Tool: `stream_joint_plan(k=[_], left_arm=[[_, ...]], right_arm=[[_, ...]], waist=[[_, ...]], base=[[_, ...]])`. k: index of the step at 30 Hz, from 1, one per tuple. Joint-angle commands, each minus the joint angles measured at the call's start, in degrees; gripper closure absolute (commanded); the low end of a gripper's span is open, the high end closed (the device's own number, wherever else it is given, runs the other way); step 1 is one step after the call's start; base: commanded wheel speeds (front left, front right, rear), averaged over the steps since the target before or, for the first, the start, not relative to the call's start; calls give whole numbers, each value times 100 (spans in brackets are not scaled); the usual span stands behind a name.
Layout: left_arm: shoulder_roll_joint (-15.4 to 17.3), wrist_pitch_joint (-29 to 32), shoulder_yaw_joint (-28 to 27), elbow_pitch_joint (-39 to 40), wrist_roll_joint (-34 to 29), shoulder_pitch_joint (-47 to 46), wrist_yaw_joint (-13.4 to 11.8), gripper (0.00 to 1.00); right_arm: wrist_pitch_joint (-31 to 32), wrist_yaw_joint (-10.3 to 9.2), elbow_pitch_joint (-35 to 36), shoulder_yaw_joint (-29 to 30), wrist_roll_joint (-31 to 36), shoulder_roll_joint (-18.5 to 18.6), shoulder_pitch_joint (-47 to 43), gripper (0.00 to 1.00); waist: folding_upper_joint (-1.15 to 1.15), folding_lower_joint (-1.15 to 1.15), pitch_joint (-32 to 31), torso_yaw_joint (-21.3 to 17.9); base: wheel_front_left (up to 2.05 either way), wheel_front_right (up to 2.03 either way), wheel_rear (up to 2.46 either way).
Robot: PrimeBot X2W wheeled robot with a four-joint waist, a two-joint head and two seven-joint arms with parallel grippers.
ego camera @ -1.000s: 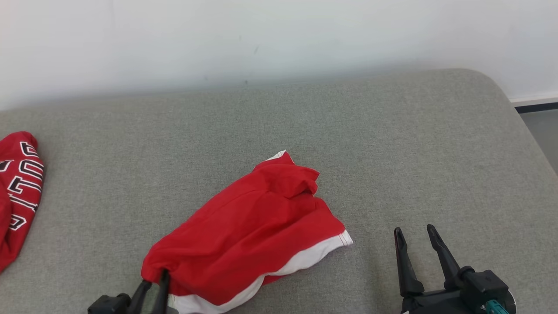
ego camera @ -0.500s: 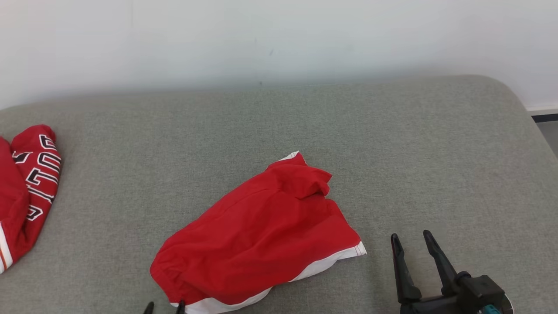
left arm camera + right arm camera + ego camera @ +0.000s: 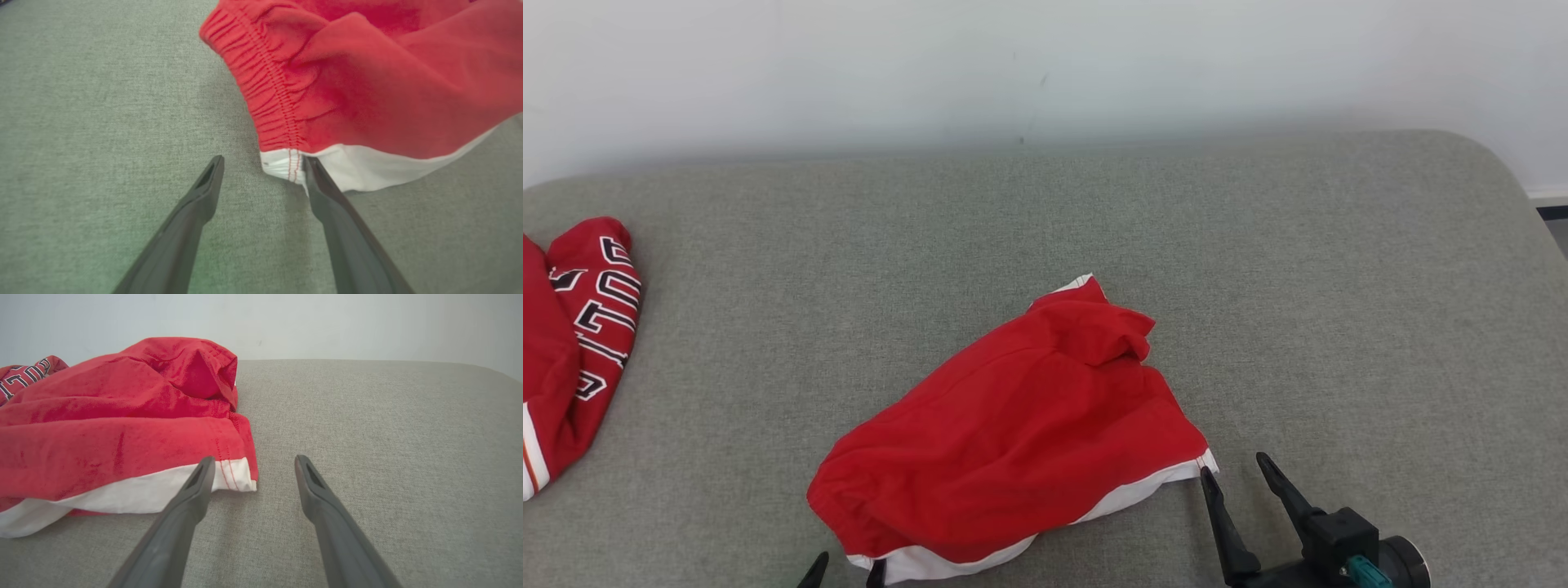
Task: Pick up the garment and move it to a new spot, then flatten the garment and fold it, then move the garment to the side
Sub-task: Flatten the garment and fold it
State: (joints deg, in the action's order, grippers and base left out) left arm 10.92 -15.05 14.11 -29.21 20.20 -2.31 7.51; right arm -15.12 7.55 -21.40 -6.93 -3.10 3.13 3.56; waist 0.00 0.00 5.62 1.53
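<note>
Left claw (image 3: 845,572), spread wide and empty, sits at seven o'clock of the red garment (image 3: 1013,441) (one tip at its white hem), which lies crumpled mid grey cushion (image 3: 1339,286); right claw (image 3: 1233,467), equally wide, sits at four o'clock.

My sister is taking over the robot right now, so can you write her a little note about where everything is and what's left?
Left gripper: open, holding nothing, fingers by the waistband corner of the red shorts.
Right gripper: open, holding nothing, fingers by the shorts' white-trimmed hem corner.
The shorts lie rumpled in the middle of the grey cushion. A red lettered jersey lies at the cushion's left edge.
Done: shorts set down on the cushion.
Left: flatten them, fold them, move them to the side.
</note>
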Motion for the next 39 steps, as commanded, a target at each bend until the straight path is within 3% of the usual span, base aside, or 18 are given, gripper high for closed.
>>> stream_joint_plan(k=[1,11,12,13,14,23,34,39], left_arm=[[42,-20,19,-63,44,-121,-14,0],[148,-20,497,-359,265,-434,-14,0],[158,-20,566,-404,299,-479,-14,0],[154,-20,630,-427,342,-524,-14,62],[152,-19,705,-456,408,-563,-14,100],[235,-20,798,-269,661,-436,-14,100],[390,-20,447,793,344,184,-14,100],[660,-20,240,1237,164,-7,-14,100]], right_arm=[[-5,-13,-170,-49,12,76,120,0],[-4,-13,-1150,-890,-196,436,809,0],[-5,-13,-1285,-953,-257,462,893,17],[-4,-13,-1426,-994,-309,477,961,96],[-5,-13,-1490,-1049,-345,489,1038,100],[-5,-13,-1304,-1198,-512,667,848,100],[-4,-13,-75,-1141,-723,984,-133,100],[-5,-13,391,-1297,-929,1128,-130,100]], waist=[[0,0,16,3],[0,0,83,105],[0,0,87,125],[0,0,90,151],[0,0,92,170],[0,0,-44,225],[0,0,-91,150],[0,0,-70,-7]], base=[[0,0,0],[0,0,0],[0,0,0],[0,0,0],[0,0,0],[0,0,0],[0,0,0],[0,0,0]])
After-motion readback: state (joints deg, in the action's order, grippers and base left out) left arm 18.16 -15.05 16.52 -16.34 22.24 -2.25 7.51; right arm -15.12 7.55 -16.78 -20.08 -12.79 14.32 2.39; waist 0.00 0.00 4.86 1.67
